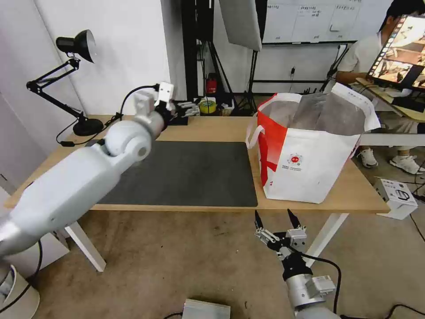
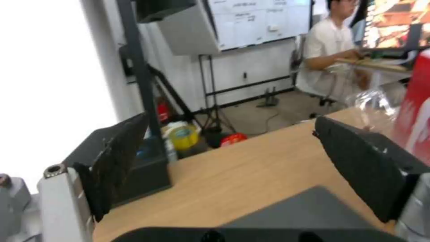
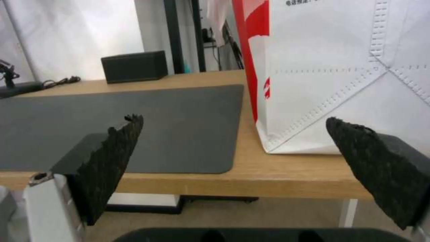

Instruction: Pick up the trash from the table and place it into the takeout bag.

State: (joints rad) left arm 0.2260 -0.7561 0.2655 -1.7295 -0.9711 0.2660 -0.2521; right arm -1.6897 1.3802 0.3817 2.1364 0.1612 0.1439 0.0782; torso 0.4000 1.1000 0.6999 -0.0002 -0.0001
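On table [image 1: 212, 128]: mat [image 1: 186, 173], takeout bag [image 1: 310, 146]

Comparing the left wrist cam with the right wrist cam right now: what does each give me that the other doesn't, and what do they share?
Left wrist view alone: the open left gripper above the table's far edge, a clear plastic clamshell tray lying beside the takeout bag, a yellow tape roll on the floor beyond, and a seated person.

Right wrist view alone: the open right gripper in front of the table's near edge, the bag's white front panel, and the lamp base.

Both: the table, dark grey mat, black tissue box and the bag.
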